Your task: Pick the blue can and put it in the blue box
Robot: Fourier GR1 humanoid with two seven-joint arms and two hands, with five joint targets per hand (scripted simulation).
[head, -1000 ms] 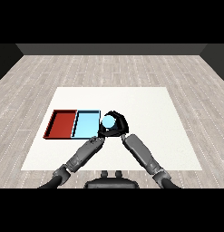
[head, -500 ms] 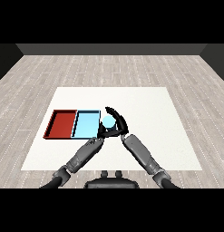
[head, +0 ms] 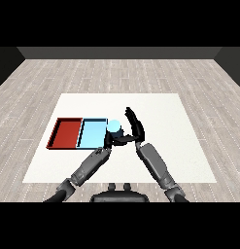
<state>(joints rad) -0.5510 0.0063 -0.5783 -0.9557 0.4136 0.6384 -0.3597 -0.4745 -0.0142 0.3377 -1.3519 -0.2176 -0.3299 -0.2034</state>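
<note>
Blue can (head: 114,127) seen at frame centre, at right edge of blue tray (head: 92,134). Right hand (head: 135,125) raised beside it, fingers spread. Left hand (head: 113,139) below can; fingers' state indiscernible.

The blue can (head: 114,127) is seen above the left hand at the right edge of the light blue tray (head: 92,134), which lies flat beside the red tray (head: 67,133).

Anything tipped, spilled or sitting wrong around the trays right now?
Nothing spilled or damaged. The blue can is by the blue tray's right edge; whether the left hand is holding it, I cannot tell. The right hand stands open beside it. The red tray lies straight.
</note>
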